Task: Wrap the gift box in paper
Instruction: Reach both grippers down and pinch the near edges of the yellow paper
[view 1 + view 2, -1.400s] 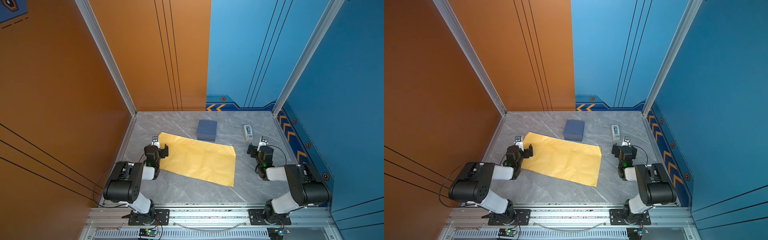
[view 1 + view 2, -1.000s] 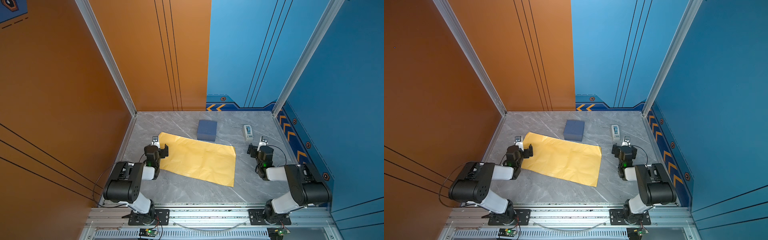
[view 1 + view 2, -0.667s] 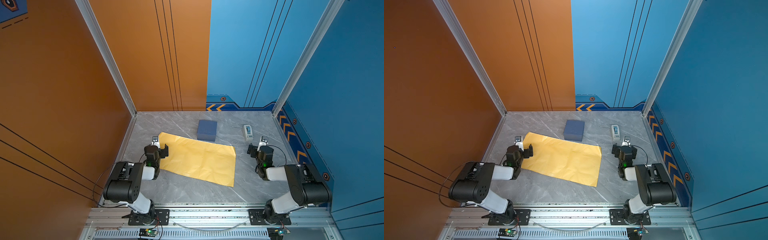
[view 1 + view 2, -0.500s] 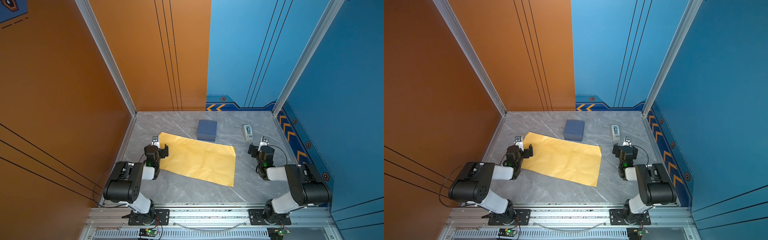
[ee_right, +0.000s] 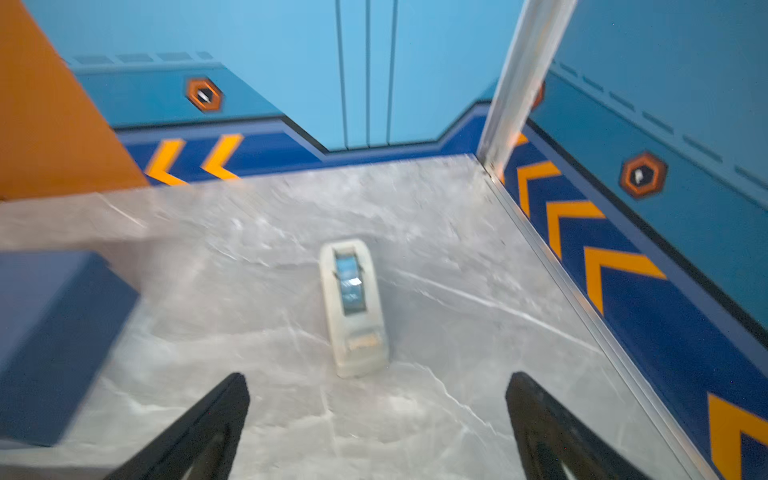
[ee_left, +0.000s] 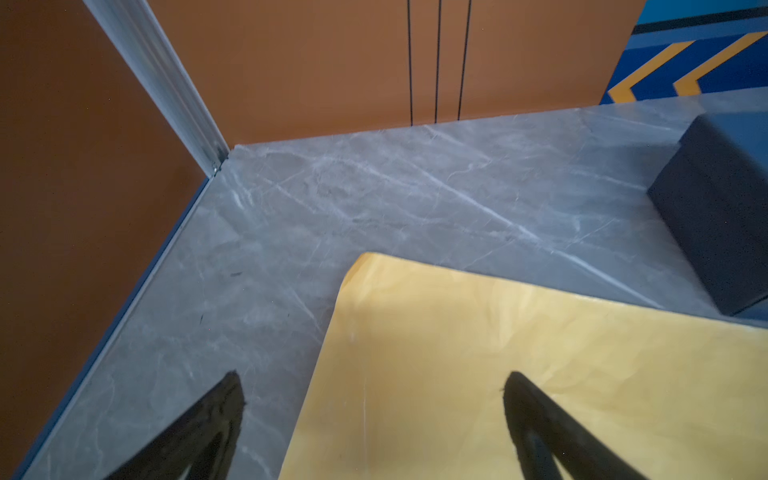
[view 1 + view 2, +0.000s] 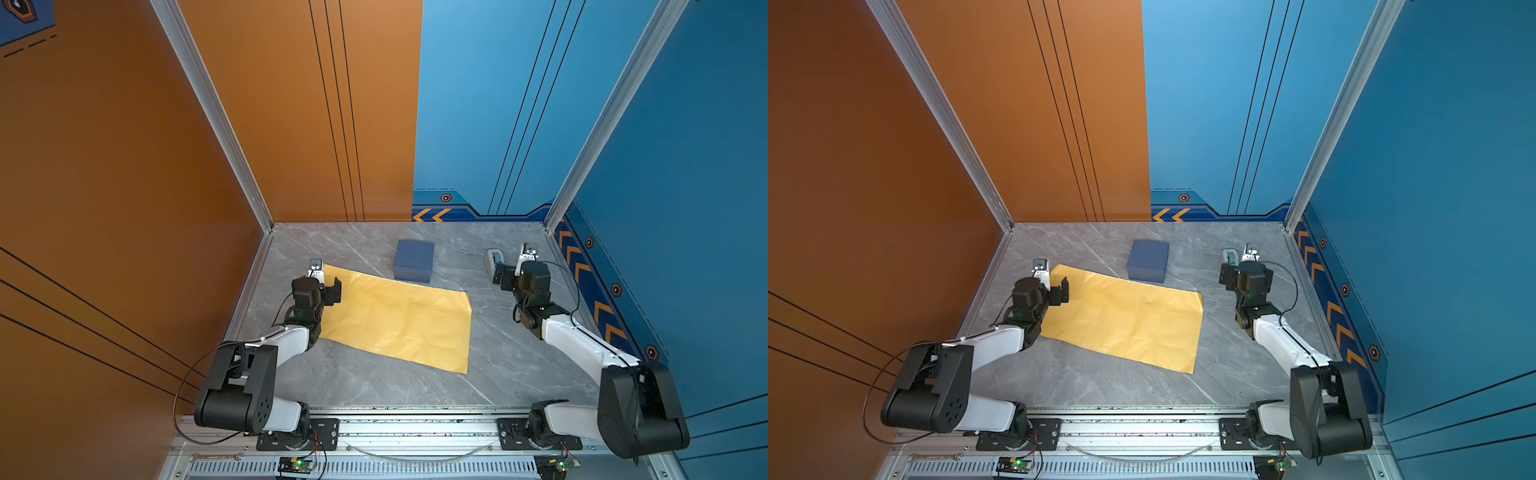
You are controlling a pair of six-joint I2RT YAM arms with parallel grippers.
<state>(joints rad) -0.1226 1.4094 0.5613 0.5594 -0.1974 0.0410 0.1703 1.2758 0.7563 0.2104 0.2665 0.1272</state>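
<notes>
dark box (image 7: 414,259) on the bench (image 7: 374,386), far middle, just beside the far edge of the paper (image 7: 399,318): likely stiff, light; grip opposite sides. paper flat, thin, floppy; pinch an edge. left gripper (image 6: 374,376), right gripper (image 5: 376,376) spread, empty.

walls: orange panel (image 7: 124,166), blue panel (image 7: 685,166) | grey marble floor (image 7: 374,390) | corners: aluminium posts (image 7: 218,124)

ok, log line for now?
left gripper open, at paper corner | right gripper open, facing tape dispenser | gift box unwrapped, at paper's far edge
</notes>
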